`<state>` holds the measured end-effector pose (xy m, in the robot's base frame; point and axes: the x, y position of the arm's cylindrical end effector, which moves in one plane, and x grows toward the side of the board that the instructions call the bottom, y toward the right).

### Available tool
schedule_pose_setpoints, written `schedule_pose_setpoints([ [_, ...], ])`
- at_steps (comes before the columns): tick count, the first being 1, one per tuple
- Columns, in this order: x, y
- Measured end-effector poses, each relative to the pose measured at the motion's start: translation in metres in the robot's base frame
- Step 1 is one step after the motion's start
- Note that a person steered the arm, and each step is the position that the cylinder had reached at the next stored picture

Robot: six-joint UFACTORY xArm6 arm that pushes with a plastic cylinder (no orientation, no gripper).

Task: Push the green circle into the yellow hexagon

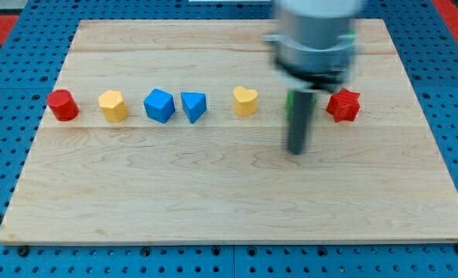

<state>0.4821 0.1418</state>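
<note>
A green block stands in the row of blocks, mostly hidden behind my rod, so only a thin sliver shows and I cannot tell its shape. The yellow hexagon sits far to the view's left, second in the row. My tip moves low over the board just below the green block, toward the view's bottom, slightly right of its visible edge. I cannot tell whether the rod touches the green block.
Along the row from the left are a red cylinder, a blue cube, a blue triangle, a yellow heart and a red star. The arm's blurred grey body covers the board's upper right. The wooden board lies on blue pegboard.
</note>
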Motion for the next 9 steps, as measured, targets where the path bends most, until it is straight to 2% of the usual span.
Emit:
schedule_pose_setpoints([
  [1,-0.061,0.103],
  [2,-0.152,0.091],
  [3,-0.200,0.107],
  [4,-0.236,0.081],
  [6,-0.228,-0.041],
  [7,-0.255,-0.015],
  [9,-0.171,-0.209],
])
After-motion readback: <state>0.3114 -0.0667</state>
